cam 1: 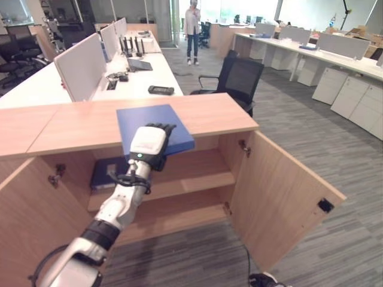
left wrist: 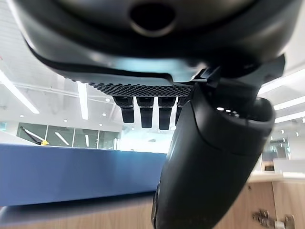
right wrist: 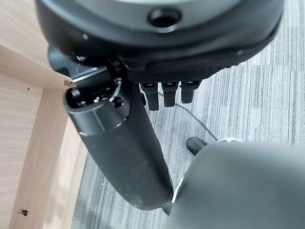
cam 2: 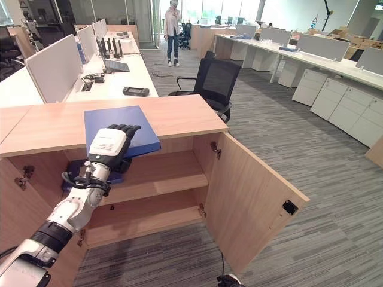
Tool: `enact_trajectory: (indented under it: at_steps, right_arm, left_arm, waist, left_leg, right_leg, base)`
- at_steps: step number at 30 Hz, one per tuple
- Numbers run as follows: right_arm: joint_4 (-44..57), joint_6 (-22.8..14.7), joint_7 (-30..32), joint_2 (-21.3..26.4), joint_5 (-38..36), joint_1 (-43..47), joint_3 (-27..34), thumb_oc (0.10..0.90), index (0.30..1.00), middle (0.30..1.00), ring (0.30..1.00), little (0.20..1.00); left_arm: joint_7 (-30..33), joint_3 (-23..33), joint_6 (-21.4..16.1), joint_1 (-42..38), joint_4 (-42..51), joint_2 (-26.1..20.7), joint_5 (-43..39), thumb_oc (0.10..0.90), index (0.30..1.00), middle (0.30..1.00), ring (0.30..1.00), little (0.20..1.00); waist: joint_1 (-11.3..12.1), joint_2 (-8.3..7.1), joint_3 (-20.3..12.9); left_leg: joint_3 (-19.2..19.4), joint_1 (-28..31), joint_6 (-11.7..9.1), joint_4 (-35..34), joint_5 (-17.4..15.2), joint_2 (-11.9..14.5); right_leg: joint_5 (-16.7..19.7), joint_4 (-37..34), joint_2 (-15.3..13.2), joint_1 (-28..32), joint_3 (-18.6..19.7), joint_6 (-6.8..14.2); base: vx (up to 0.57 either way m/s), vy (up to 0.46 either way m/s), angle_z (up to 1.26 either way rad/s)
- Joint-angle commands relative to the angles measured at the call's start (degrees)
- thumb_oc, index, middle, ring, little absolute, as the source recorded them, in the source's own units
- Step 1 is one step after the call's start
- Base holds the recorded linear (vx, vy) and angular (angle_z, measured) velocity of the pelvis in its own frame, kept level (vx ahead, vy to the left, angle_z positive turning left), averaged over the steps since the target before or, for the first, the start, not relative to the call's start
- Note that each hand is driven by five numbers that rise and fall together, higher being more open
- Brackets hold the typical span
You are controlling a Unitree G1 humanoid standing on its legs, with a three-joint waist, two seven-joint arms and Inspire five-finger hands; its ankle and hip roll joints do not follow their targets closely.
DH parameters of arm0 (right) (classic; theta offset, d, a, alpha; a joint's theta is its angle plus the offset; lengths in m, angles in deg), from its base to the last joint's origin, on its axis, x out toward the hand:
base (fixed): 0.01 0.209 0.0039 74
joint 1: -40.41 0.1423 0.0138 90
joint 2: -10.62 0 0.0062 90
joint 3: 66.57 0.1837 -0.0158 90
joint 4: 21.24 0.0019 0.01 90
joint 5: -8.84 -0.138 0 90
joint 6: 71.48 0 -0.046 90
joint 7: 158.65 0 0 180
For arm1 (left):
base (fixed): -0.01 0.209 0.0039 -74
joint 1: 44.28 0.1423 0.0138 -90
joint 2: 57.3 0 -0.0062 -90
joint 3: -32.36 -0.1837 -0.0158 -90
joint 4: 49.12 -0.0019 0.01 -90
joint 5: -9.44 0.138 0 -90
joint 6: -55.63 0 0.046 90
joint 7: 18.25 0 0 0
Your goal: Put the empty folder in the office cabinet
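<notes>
My left hand [cam 1: 148,145] hovers just above the blue folder [cam 1: 149,122], fingers straight, not gripping. It lies overhanging the cabinet [cam 1: 215,113] top; lifting and shelving it remain, I judge.

A flat blue folder [cam 1: 154,127] is lying closed on the wooden top of the office cabinet [cam 1: 215,113], left of the frame's centre, with its near corner jutting out over the front edge. The left robot hand [cam 1: 149,145] is hovering over its near part, fingers stretched over the cover. The cabinet is standing with both doors swung open, the right door [cam 1: 281,197] reaching toward the lower right, baring two wooden shelves [cam 1: 191,173].
</notes>
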Motion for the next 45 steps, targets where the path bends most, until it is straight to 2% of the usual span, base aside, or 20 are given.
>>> enact_trajectory:
  at_steps: [1,12,18,22,23,24,25,26,32,45]
  right_arm:
    - [-3.3,0.0,0.0,0.7,1.8,-1.4,-3.5,0.800,0.900,0.900,0.900,0.900]
    - [-2.9,0.0,0.1,0.8,1.8,-1.8,-3.3,0.800,0.900,0.900,0.900,0.900]
    - [-3.3,0.2,0.1,0.8,2.0,-1.8,-3.5,0.800,0.900,0.900,0.900,0.900]
    - [-3.4,0.1,0.2,0.7,2.0,-1.7,-4.0,0.800,0.900,0.900,0.900,0.900]
    - [-3.6,-0.1,0.2,0.8,2.0,-1.5,-4.7,0.800,0.900,0.900,0.900,0.900]
    - [-3.7,-0.1,0.2,0.7,1.9,-1.5,-4.7,0.800,0.900,0.900,0.900,0.900]
    - [-4.1,-0.3,0.4,0.8,1.9,-1.3,-5.2,0.800,0.900,0.900,0.900,0.900]
    - [-4.4,-0.4,0.5,0.7,1.8,-1.2,-5.5,0.800,0.900,0.900,0.900,0.900]
    - [-5.6,-1.0,1.1,0.6,1.1,-0.9,-6.4,0.800,0.900,0.900,0.900,0.900]
    - [-6.0,-1.7,1.8,0.7,0.1,-0.7,-6.3,0.800,0.900,0.900,0.900,0.900]
  left_arm:
    - [3.5,1.9,0.6,-14.7,-2.5,-1.2,2.2,0.800,0.900,0.900,0.900,0.900]
    - [3.0,1.2,1.6,-13.2,-6.8,0.6,1.7,0.800,0.900,0.900,0.900,0.900]
    - [3.6,0.5,4.0,-14.1,-11.8,0.4,3.4,0.800,0.900,0.900,0.900,0.900]
    - [3.9,-1.0,6.3,-15.6,-18.7,0.4,5.1,0.800,0.900,0.900,0.900,0.900]
    - [4.7,-2.7,7.2,-17.0,-24.0,0.4,6.0,0.776,0.865,0.865,0.865,0.865]
    - [4.9,-2.8,7.2,-17.2,-24.3,0.5,5.9,0.706,0.759,0.759,0.759,0.759]
    - [5.4,-4.4,7.4,-18.3,-28.1,0.5,6.3,0.565,0.547,0.547,0.547,0.547]
    - [5.8,-5.3,7.6,-19.1,-30.5,0.5,6.2,0.400,0.300,0.300,0.300,0.300]
    - [8.1,-9.1,7.2,-22.6,-37.8,0.9,4.9,0.400,0.300,0.300,0.300,0.300]
    - [10.1,-10.9,5.9,-23.5,-40.9,0.2,2.5,0.400,0.300,0.300,0.300,0.300]
  waist:
    - [-0.6,-2.09,-0.2]
    - [-1.0,-2.01,-0.4]
    - [-1.2,-2.04,-0.5]
    - [-1.5,-1.99,-0.5]
    - [-1.7,-1.88,-0.5]
    - [-1.7,-1.91,-0.5]
    - [-1.8,-1.78,-0.5]
    - [-1.8,-1.77,-0.6]
    - [-1.9,-1.54,-0.6]
    - [-2.0,-1.12,-0.4]
  left_leg:
    - [-0.6,3.1,0.4,-0.5,-8.8,-1.1]
    - [-0.2,3.5,0.5,-0.5,-9.0,-1.1]
    - [0.1,3.6,0.5,-0.5,-9.1,-1.0]
    - [0.4,3.8,0.4,-0.5,-9.1,-1.0]
    - [0.5,3.9,0.4,-0.5,-9.0,-1.0]
    - [0.5,3.9,0.4,-0.5,-9.0,-1.0]
    - [0.7,3.9,0.5,-0.5,-9.0,-1.0]
    - [0.7,3.9,0.5,-0.5,-9.0,-1.1]
    - [0.7,4.0,0.6,-0.5,-9.0,-1.2]
    - [0.9,4.1,0.7,-0.5,-8.8,-1.4]
  right_leg:
    - [-4.6,0.3,-2.3,3.5,-1.2,5.2]
    - [-4.8,0.3,-2.2,3.4,-0.8,5.1]
    - [-4.9,0.3,-2.0,3.5,-0.6,5.1]
    - [-4.9,0.3,-1.9,3.5,-0.4,5.0]
    - [-4.9,0.3,-1.8,3.5,-0.2,5.0]
    - [-4.9,0.3,-1.8,3.5,-0.2,5.0]
    - [-4.9,0.3,-1.8,3.5,-0.2,5.1]
    - [-4.9,0.3,-1.8,3.5,-0.1,5.1]
    - [-4.9,0.3,-1.8,3.6,-0.1,5.2]
    - [-4.7,0.3,-1.9,3.6,-0.1,5.3]
  base:
    - [0.00,0.000,0.00]
    - [0.00,-0.001,-0.03]
    - [0.00,0.000,0.00]
    - [-0.01,-0.003,-0.03]
    - [-0.01,-0.007,-0.06]
    - [0.00,0.000,0.00]
    - [0.00,0.000,0.00]
    - [0.00,0.000,0.00]
    - [0.00,0.000,-0.01]
    - [0.00,0.001,-0.01]
